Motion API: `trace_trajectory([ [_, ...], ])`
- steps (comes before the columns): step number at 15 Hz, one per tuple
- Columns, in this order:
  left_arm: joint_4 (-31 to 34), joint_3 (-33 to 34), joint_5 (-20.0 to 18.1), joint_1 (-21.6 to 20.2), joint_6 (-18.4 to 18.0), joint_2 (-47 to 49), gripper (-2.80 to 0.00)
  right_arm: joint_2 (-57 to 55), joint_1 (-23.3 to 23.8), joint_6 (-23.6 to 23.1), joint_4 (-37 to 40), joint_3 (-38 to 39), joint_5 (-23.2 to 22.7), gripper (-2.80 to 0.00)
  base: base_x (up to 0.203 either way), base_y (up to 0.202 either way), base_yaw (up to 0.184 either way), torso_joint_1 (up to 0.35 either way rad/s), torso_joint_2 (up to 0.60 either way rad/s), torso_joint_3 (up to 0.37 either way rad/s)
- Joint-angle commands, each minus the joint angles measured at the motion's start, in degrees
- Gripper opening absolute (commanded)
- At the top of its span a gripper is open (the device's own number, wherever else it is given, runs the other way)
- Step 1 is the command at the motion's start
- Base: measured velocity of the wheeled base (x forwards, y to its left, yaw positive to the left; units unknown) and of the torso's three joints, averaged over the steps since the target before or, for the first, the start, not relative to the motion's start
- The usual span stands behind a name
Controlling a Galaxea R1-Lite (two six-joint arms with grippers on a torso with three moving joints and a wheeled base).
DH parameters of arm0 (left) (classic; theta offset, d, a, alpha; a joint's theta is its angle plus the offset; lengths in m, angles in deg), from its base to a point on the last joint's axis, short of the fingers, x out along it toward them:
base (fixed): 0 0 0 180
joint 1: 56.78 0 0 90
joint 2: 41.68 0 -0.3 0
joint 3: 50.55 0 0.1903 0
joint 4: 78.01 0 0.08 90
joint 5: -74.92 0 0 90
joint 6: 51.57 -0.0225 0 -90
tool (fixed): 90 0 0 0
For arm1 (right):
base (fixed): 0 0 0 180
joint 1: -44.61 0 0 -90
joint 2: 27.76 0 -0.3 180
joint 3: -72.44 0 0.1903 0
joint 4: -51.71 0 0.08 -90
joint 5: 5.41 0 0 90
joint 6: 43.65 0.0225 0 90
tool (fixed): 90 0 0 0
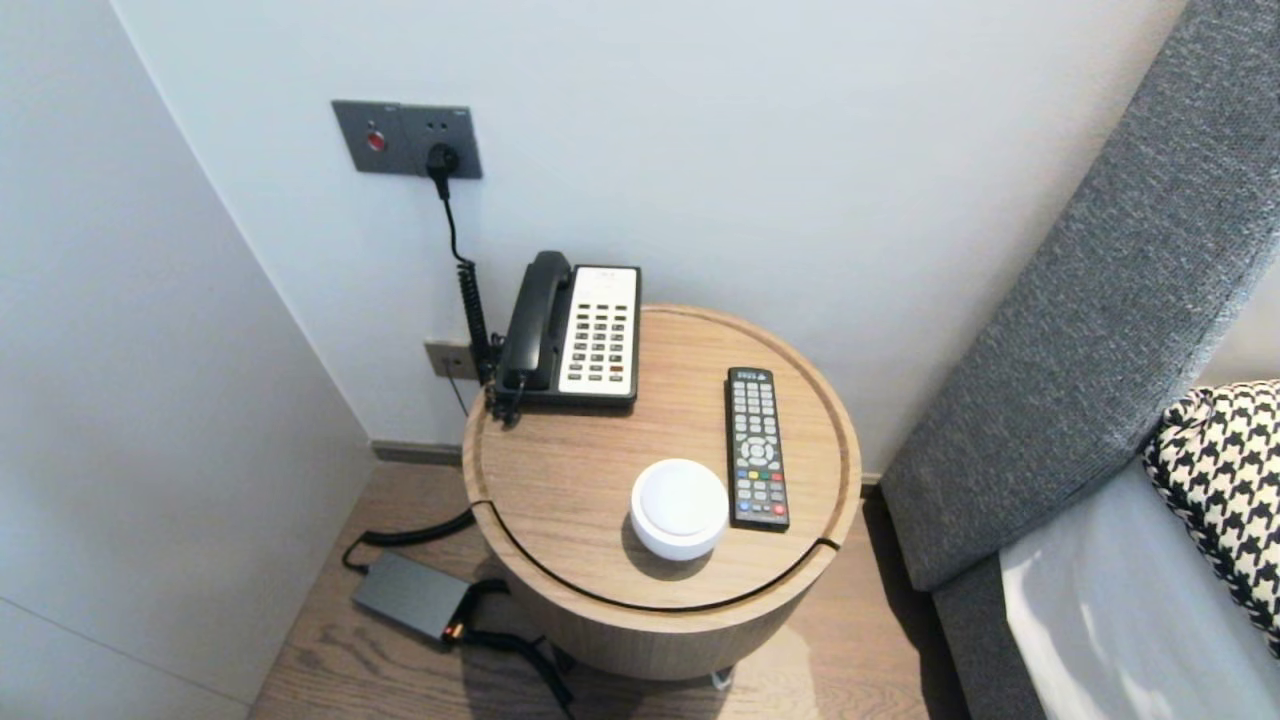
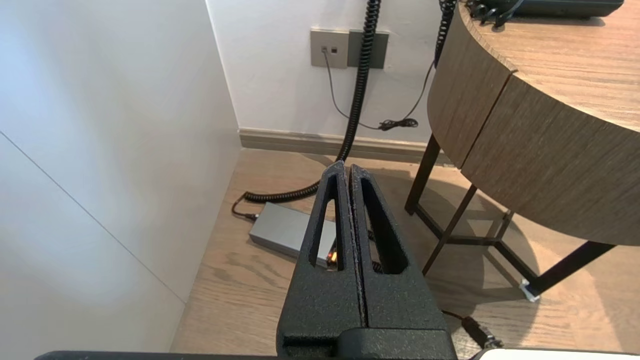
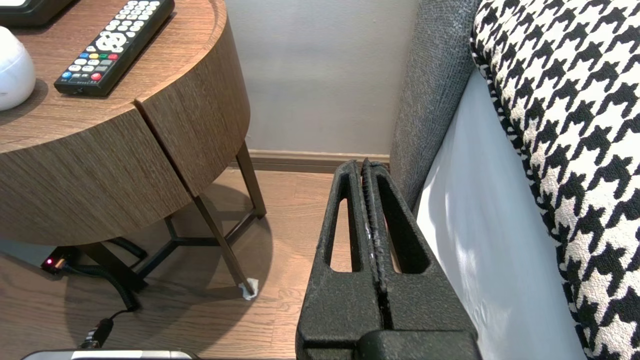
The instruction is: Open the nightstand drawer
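Grey box (image 2: 280, 230): laid flat on the wooden floor (image 2: 235, 290), left of the round worktop (image 1: 560, 470) and close to its base; a small light is seen at one end, so it is probably a power adapter.
Left gripper (image 2: 345, 167): held low, left of the worktop, above the grey box and clear of it; the jaws are pressed together with nothing between them.
Coiled cord (image 2: 357, 90): run down the wall behind the worktop to the floor beside the grey box.
Right gripper (image 3: 361, 162): held low, right of the worktop, just beside the bed (image 3: 480, 250); the jaws are pressed together and nothing is held.
Headboard (image 1: 1080, 330): grey fabric, set right of the worktop.
Houndstooth pillow (image 1: 1225, 470): laid on the bed, well apart from the worktop.
Telephone (image 1: 575, 330): placed at the worktop's back left.
Remote control (image 1: 756, 448): laid on the worktop's right side.
White round device (image 1: 680, 505): set at the worktop's front, just beside the remote control.
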Motion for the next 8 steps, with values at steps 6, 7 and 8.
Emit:
trace_trajectory([
  [6,0.0,0.5,0.0,0.0,0.0,0.0,-2.8,0.0,0.0,-0.6,-0.3,1.0,-0.2,-2.8,0.0,0.0,0.0,0.0,0.0,0.0],
  [7,0.0,0.5,0.0,0.0,0.0,0.0,-2.8,-0.1,0.0,-0.6,-0.1,0.0,-0.2,-2.8,0.0,0.0,0.0,0.0,0.0,0.0],
  [8,0.0,0.5,0.0,0.0,0.0,0.0,-2.8,0.0,-0.1,-0.7,0.3,-2.0,-0.6,-2.8,0.0,0.0,0.0,0.0,0.0,0.0],
])
